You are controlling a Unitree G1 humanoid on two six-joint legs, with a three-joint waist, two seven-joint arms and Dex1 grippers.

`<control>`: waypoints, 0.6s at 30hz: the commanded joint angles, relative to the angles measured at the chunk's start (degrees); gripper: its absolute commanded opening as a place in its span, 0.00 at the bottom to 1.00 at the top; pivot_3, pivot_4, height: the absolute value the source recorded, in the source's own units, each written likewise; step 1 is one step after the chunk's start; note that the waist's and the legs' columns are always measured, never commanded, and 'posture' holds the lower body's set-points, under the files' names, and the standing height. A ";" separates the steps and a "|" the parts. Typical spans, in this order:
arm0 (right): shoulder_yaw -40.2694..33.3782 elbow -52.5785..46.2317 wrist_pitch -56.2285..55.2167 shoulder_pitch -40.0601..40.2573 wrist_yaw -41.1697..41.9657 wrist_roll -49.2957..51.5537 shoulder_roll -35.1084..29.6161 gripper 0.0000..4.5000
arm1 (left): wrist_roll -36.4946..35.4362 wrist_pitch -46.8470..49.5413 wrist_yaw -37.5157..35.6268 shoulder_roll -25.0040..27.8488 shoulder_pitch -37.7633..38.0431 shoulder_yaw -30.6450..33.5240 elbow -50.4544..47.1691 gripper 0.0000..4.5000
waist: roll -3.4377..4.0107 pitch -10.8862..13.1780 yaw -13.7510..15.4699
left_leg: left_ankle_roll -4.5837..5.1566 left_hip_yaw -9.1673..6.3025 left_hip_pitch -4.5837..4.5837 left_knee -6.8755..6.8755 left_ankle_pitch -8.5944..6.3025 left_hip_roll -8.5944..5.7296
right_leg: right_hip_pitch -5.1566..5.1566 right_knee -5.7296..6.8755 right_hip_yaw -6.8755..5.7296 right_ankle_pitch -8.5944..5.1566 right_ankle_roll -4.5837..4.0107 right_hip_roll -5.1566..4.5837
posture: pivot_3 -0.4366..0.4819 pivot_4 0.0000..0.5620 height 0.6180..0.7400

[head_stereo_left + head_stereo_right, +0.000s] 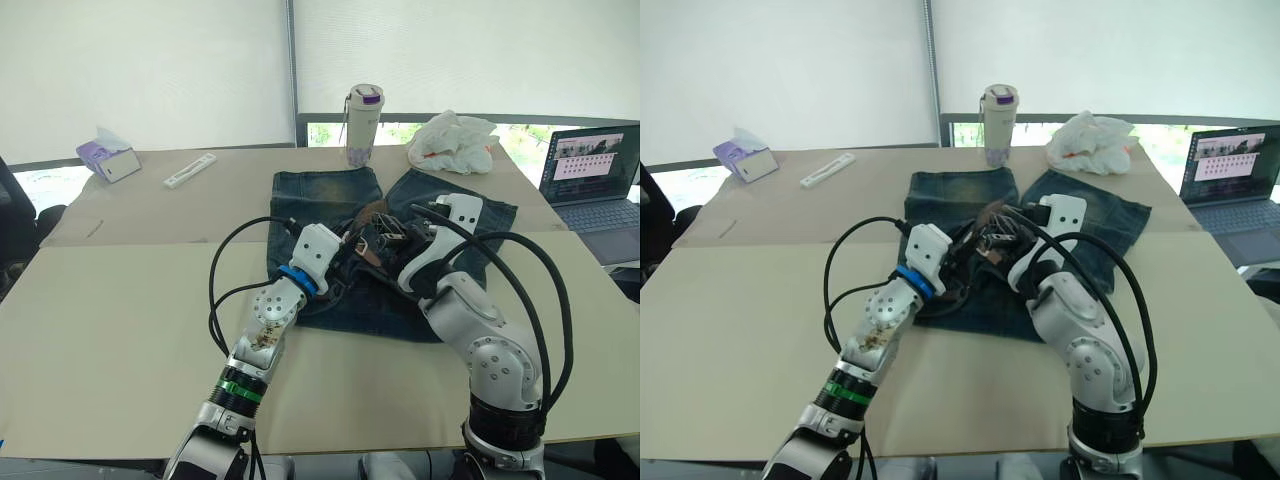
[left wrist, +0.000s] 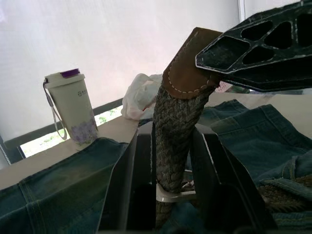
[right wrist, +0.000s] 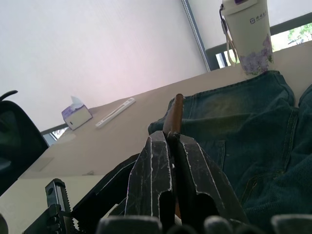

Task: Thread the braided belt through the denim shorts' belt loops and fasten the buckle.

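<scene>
The denim shorts [image 1: 340, 205] lay flat on the worktop [image 1: 130, 290], with the waist near the robot and the two legs pointing away. Both grippers met over the waist. The right gripper [image 3: 168, 141] was shut tight on the braided belt [image 2: 178, 122], close to its brown leather tip. That tip stuck out just past its fingers. The left gripper [image 2: 175, 161] sat right beside it, and the belt ran up between its two fingers. The fingers looked shut on the belt. A small bit of metal, maybe the buckle [image 2: 173, 195], showed low down between them. The rest of the belt lay bunched on the waist, under the two grippers.

The step in hand seemed to be fastening the buckle. The tip was already through the buckle and being held. The belt loops were too small to pick out here, so it was hard to say how many were done. Next, the belt would likely need to be drawn on through the buckle and fastened.

Far past the grippers stood a white cup [image 1: 364, 125] with a purple lid, a crumpled white bag [image 1: 455, 142] and a tissue box [image 1: 108, 158]. A laptop [image 1: 592, 185] sat open off to the right. Pale window blinds hung behind.
</scene>
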 commanded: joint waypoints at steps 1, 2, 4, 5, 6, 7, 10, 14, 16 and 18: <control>0.04 -2.47 -1.38 0.05 1.29 -0.37 -0.06 0.00 | -1.63 4.38 -0.51 0.88 0.60 1.18 -6.88 0.24 | 0.00 0.00 -0.16 | 0.00 -0.02 0.01 0.00 0.00 0.01 | 0.00 0.01 0.00 0.00 0.00 0.01 | 0.48 0.27 1.00; 0.06 -2.39 -1.40 0.04 1.44 -0.49 -0.04 0.00 | -1.59 5.06 -0.38 0.93 0.53 1.17 -7.23 0.24 | 0.00 0.00 -0.19 | 0.00 -0.03 0.01 0.00 0.00 0.01 | 0.00 0.01 0.00 0.00 0.00 0.01 | 0.48 0.27 1.00; 0.16 -2.35 -1.44 0.04 1.70 -0.69 0.07 0.00 | -1.52 6.42 0.13 0.78 -0.32 1.33 -7.69 0.24 | 0.00 0.00 -0.20 | 0.00 -0.03 0.01 0.00 0.00 0.00 | 0.00 0.02 0.00 0.00 0.00 0.00 | 0.48 0.27 1.00; 0.19 -2.32 -1.46 0.04 1.79 -0.79 0.11 0.00 | -1.43 6.86 0.29 0.72 -0.66 1.38 -7.77 0.24 | 0.00 0.00 -0.20 | 0.00 -0.03 0.01 0.00 0.00 0.00 | 0.00 0.01 0.00 0.00 0.00 0.01 | 0.48 0.27 1.00; 0.21 -2.31 -1.48 0.06 1.86 -0.86 0.15 0.00 | -1.24 7.17 0.46 0.70 -0.90 1.39 -7.88 0.24 | 0.00 0.00 -0.20 | 0.00 -0.03 0.01 0.00 0.00 0.00 | 0.00 0.01 0.00 0.00 0.00 0.00 | 0.48 0.27 1.00; 0.21 -2.27 -1.50 0.06 1.93 -0.93 0.18 0.00 | -1.07 7.30 0.56 0.70 -1.04 1.37 -7.97 0.24 | 0.00 0.00 -0.20 | 0.00 -0.03 0.01 0.00 0.00 0.00 | 0.00 0.01 0.00 0.00 0.00 0.00 | 0.48 0.27 1.00; 0.27 -2.15 -1.51 0.03 2.10 -1.21 0.31 0.00 | 0.34 6.10 0.45 1.47 -1.42 0.79 -8.27 0.24 | 0.00 0.00 -0.22 | 0.00 -0.02 0.01 0.00 0.00 0.00 | 0.00 0.01 0.00 0.00 0.00 0.01 | 0.48 0.27 1.00; 0.33 -1.98 -1.64 -0.05 2.14 -1.35 0.44 0.00 | 1.90 3.56 0.15 2.24 -1.59 -0.03 -8.49 0.08 | 0.00 0.00 -0.27 | 0.00 -0.01 0.02 0.00 0.00 0.00 | 0.00 0.02 0.00 0.00 0.00 0.01 | 0.48 0.27 1.00; 0.36 -1.86 -1.71 -0.04 2.15 -1.56 0.54 0.00 | 2.46 2.70 0.33 2.25 -1.54 -0.24 -8.40 0.02 | 0.00 0.00 -0.28 | 0.00 -0.02 0.02 0.00 0.00 0.00 | 0.00 0.02 0.00 0.00 0.00 0.00 | 0.48 0.27 1.00; 0.36 -1.78 -1.70 -0.09 2.19 -1.77 0.67 0.00 | 2.47 2.91 0.59 2.00 -1.41 -0.08 -8.19 0.02 | 0.01 0.00 -0.24 | 0.00 -0.02 0.02 0.00 0.00 0.01 | 0.00 0.02 0.00 0.00 0.00 0.00 | 0.48 0.27 1.00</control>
